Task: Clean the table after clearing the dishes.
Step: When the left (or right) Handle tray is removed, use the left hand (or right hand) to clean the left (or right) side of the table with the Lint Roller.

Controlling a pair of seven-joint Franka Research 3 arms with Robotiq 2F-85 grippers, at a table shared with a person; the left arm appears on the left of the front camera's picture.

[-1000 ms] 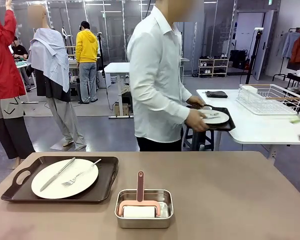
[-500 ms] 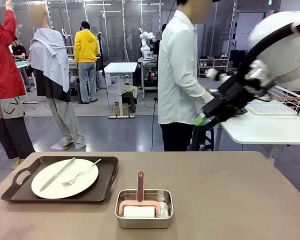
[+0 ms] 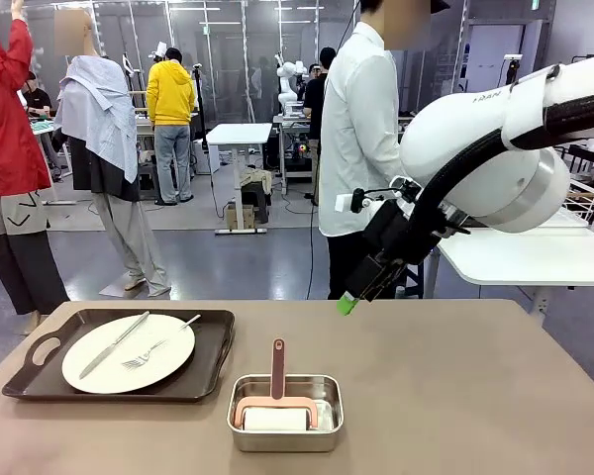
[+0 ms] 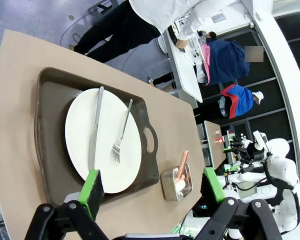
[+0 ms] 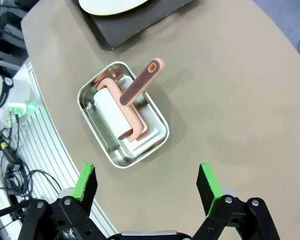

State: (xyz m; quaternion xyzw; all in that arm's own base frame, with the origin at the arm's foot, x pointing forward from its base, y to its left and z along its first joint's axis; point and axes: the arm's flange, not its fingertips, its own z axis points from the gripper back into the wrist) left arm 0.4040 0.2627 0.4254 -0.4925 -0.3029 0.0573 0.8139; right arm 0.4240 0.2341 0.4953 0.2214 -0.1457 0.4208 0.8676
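Left first: my left pincer (image 4: 152,184) is released, pads wide, looking down on the dark tray (image 3: 213,341) at the left end of the matte brown table (image 3: 455,396). On the tray is a round white plate (image 3: 163,368), knife (image 3: 114,345) and fork (image 3: 161,342) laid across it. In the middle is a steel pan (image 3: 282,442) with a pink-handled roller (image 3: 277,371). My right pincer (image 5: 146,181) hovers released; from the front only one green tip shows. A hand of the person in white shows at the white table behind.

One tray (image 3: 214,346); one plate (image 3: 150,377); one pan (image 3: 285,442)
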